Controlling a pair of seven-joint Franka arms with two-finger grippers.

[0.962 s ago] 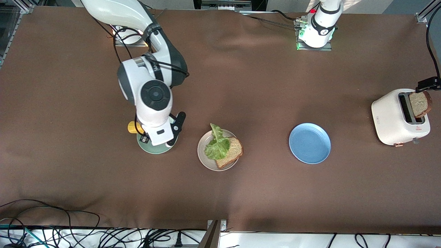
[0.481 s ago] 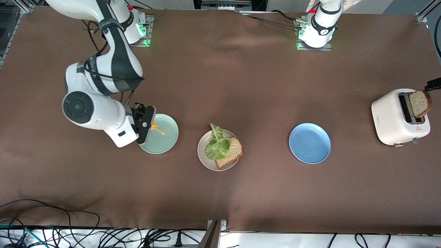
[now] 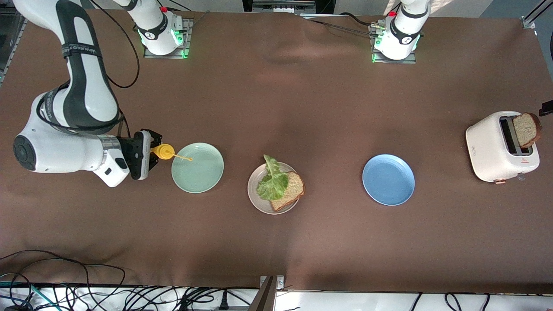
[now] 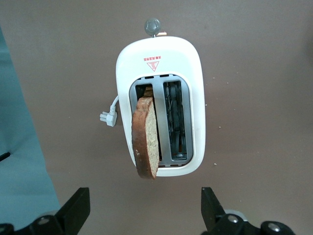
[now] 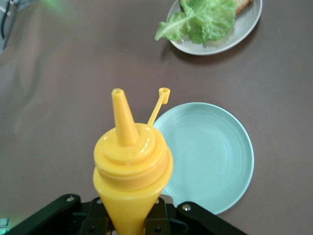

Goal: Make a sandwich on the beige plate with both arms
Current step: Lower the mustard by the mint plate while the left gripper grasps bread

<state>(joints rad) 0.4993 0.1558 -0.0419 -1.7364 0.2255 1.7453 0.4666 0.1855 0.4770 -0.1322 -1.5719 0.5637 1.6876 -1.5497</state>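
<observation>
From the front view, I see the beige plate (image 3: 259, 199) at the middle of the desk (image 3: 302, 250), carrying one bread slice (image 3: 293, 191) with a lettuce leaf (image 3: 272, 180) laid partly over it. So the sandwich is about half built, I judge: the top slice is missing. That second slice (image 3: 527, 129) stands tilted in the white toaster (image 3: 497, 153) at the left arm's end. A blue plate (image 3: 389, 180) lies between toaster and beige plate, and a mint-green plate (image 3: 198, 167) lies toward the right arm's end. The right gripper (image 3: 149, 152) is clamped on a yellow squeeze bottle (image 3: 163, 151), held sideways just beside the mint-green plate. The left gripper is nearly cut off at the frame's edge here.

In the left wrist view, the left gripper (image 4: 145, 211) hangs over the toaster, its fingers spread wide and empty, the bread not yet gripped.

In the right wrist view, the bottle's cap is off its nozzle and dangling; I can't tell whether any sauce is on the lettuce.
</observation>
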